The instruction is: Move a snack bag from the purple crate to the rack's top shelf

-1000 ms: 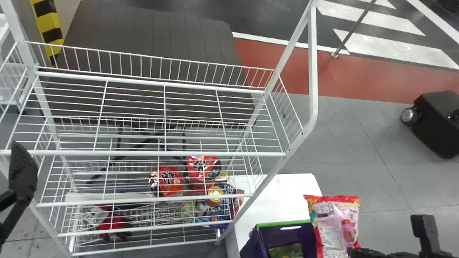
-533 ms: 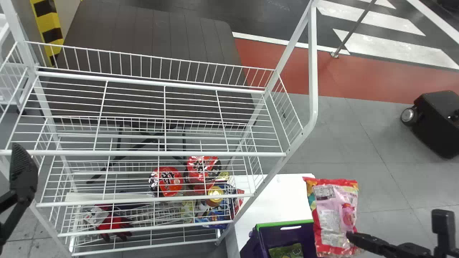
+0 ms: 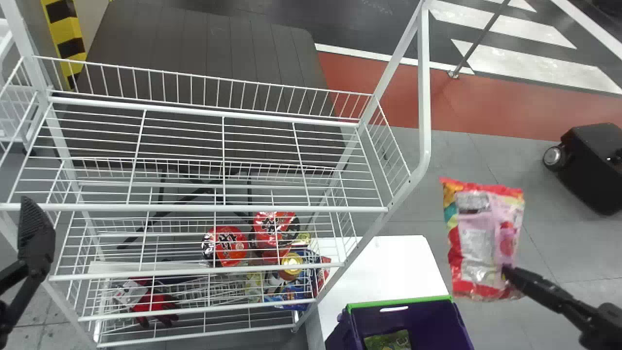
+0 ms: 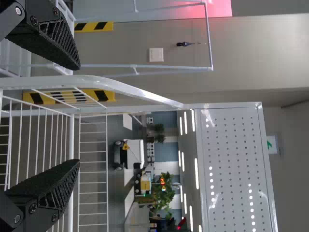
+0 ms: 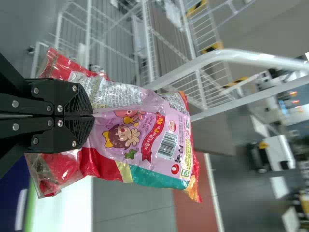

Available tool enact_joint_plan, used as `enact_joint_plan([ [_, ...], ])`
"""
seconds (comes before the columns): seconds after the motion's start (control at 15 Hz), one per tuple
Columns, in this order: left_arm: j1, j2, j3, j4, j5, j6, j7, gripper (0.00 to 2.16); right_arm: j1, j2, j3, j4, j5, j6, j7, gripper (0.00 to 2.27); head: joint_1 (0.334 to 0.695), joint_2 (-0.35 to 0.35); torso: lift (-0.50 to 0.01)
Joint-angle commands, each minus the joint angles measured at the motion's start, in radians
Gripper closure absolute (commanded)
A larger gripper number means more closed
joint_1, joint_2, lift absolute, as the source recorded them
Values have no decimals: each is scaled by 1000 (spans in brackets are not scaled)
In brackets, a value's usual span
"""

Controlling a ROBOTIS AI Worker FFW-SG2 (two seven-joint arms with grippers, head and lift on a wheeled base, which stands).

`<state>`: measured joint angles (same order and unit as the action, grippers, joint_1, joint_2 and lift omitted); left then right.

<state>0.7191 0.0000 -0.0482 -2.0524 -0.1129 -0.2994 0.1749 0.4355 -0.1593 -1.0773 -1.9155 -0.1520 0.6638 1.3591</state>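
Pinched at its lower right part, the pink and red snack bag [image 3: 478,238] hangs from my right gripper [image 3: 506,270], right of the rack and above the floor. In the right wrist view the right gripper [image 5: 91,116] is shut on the bag [image 5: 140,135]. The purple crate [image 3: 413,321] with its green rim holds another bag [image 3: 388,341]. The rack's top shelf [image 3: 257,160] holds nothing. My left gripper [image 3: 36,228] stays at the rack's front left corner; in the left wrist view the left gripper [image 4: 77,116] has its fingers wide apart.
Red packages [image 3: 228,245] and other goods lie on a lower shelf. The rack's slanted right side frame [image 3: 423,97] rises between the bag and the top shelf. A white table [image 3: 388,267] stands beside the crate, and a black case [image 3: 590,165] at the far right.
The right gripper has carried the bag up and to the right, away from beside the crate, uncovering more of the crate's right side. The left gripper has barely shifted.
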Motion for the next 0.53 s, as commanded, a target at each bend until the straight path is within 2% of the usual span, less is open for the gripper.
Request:
enact_joint_plan([
  [0.0,3,-3,-1,5,-2,1,2,144,0,33,-50,-116,-107,35,8,1831,695,-350,-12],
  [0.33,6,-3,-4,24,-4,-5,9,144,-52,96,-81,-316,-325,176,8,1831,695,-350,-12],
  [0.47,13,-3,-4,26,-1,-8,9,144,-101,122,-1,-343,-339,210,8,1831,695,-350,-12],
])
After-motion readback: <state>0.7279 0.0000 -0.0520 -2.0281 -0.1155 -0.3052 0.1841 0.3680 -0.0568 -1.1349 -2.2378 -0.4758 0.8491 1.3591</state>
